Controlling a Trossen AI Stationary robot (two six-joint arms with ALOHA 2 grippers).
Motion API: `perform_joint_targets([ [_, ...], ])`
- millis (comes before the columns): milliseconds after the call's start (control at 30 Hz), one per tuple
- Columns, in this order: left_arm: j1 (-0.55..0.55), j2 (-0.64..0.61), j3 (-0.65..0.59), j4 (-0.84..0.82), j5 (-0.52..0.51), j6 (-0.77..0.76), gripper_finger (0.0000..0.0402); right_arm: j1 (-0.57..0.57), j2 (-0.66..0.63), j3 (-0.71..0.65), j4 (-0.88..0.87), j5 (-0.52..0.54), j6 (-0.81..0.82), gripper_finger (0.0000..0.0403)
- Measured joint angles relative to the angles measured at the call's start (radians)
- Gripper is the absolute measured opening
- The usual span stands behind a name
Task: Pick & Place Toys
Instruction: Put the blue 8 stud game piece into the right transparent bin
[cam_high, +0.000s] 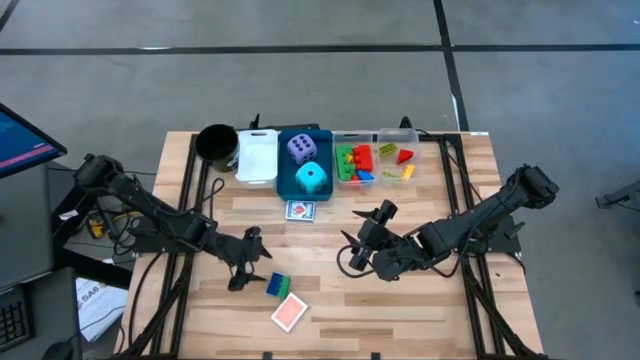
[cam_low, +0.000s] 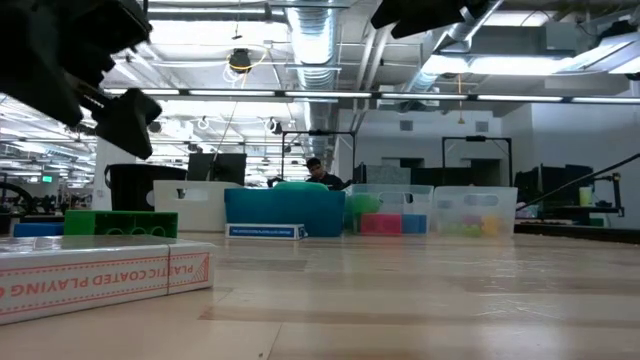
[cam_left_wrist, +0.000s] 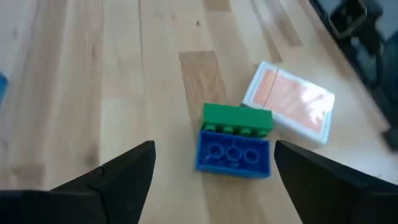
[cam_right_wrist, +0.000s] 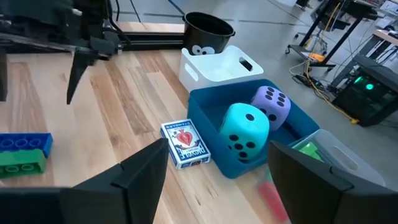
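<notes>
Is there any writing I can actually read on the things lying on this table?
"PLASTIC COATED PLAYING CA...", cut off at the edge, on the side of the card box nearest the low camera.
Blue card box by the blue bin: print too small to read.
White paper beside the table: blurred, unreadable.

Left gripper (cam_high: 252, 262) beside blue-green bricks (cam_high: 277, 286)

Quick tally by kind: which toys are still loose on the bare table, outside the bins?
Bricks: 2, the green brick and the blue brick, touching each other.
Playing card packs: 2, the red-backed pack and the boxed deck.
Dice: 0.
Total: 4
</notes>
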Motion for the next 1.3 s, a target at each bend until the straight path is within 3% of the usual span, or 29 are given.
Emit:
perform_joint_targets([
  [133, -0.028, 0.0, 0.0, -0.001, -0.011, 0.111, 0.0331, -0.016, 0.0, 0.0, 0.006, 0.0, 0.017, 0.0268],
  [500, -0.073, 0.097, -0.05, 0.032, -0.001, 0.117, 0.0396, -0.093, 0.0, 0.0, 0.007, -0.004, 0.052, 0.0268],
  [967, -0.074, 0.295, -0.064, 0.222, -0.001, 0.06, 0.0399, -0.116, 0.0, 0.0, 0.012, -0.034, 0.051, 0.0268],
  [1300, -0.074, 0.322, -0.064, 0.302, 0.0, 0.026, 0.04, -0.116, 0.0, 0.0, 0.012, -0.034, 0.044, 0.0268],
])
